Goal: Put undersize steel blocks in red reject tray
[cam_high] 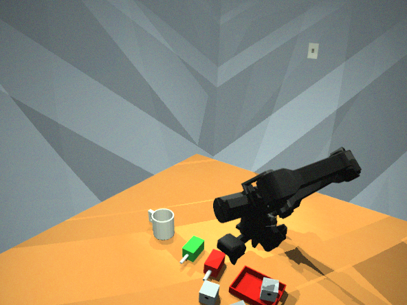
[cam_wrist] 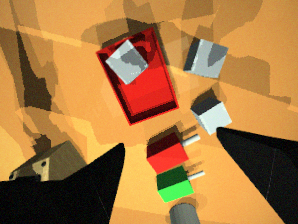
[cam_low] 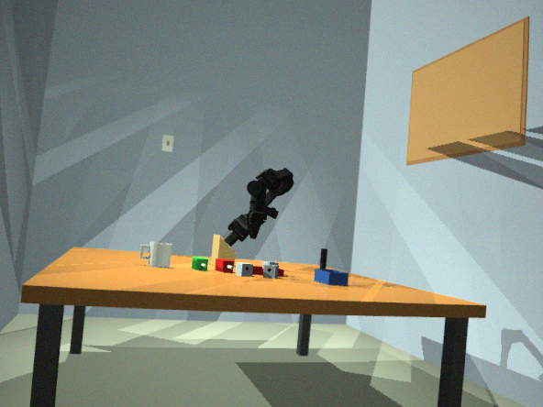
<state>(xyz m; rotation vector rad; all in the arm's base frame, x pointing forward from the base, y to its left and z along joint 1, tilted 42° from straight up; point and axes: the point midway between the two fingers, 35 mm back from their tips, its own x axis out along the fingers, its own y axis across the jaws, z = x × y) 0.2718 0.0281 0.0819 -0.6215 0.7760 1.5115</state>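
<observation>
Exterior view shows the green GO gauge (cam_high: 193, 248) (cam_low: 199, 263) (cam_wrist: 175, 186) lying on the worktop (cam_high: 103, 262) (cam_low: 183, 289) (cam_wrist: 75, 122), nearer its left edge than its front right corner — between mug (cam_high: 163, 224) (cam_low: 160, 255) (cam_wrist: 184, 214) and red gauge (cam_high: 214, 264) (cam_low: 224, 265) (cam_wrist: 168, 154). One steel block (cam_high: 269, 289) (cam_low: 274, 264) (cam_wrist: 127, 62) sits in the red tray (cam_high: 248, 286) (cam_low: 258, 270) (cam_wrist: 150, 95); two others (cam_high: 209, 292) (cam_low: 244, 269) (cam_wrist: 212, 116) stand outside. The gripper (cam_high: 251, 253) (cam_low: 264, 225) (cam_wrist: 169, 139) hangs above — fingers spread, grasping nothing.

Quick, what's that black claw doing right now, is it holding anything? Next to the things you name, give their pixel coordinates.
Gripper (cam_high: 252, 252) (cam_low: 263, 234) (cam_wrist: 169, 139): wide open, holding nothing, up above the table.
</observation>
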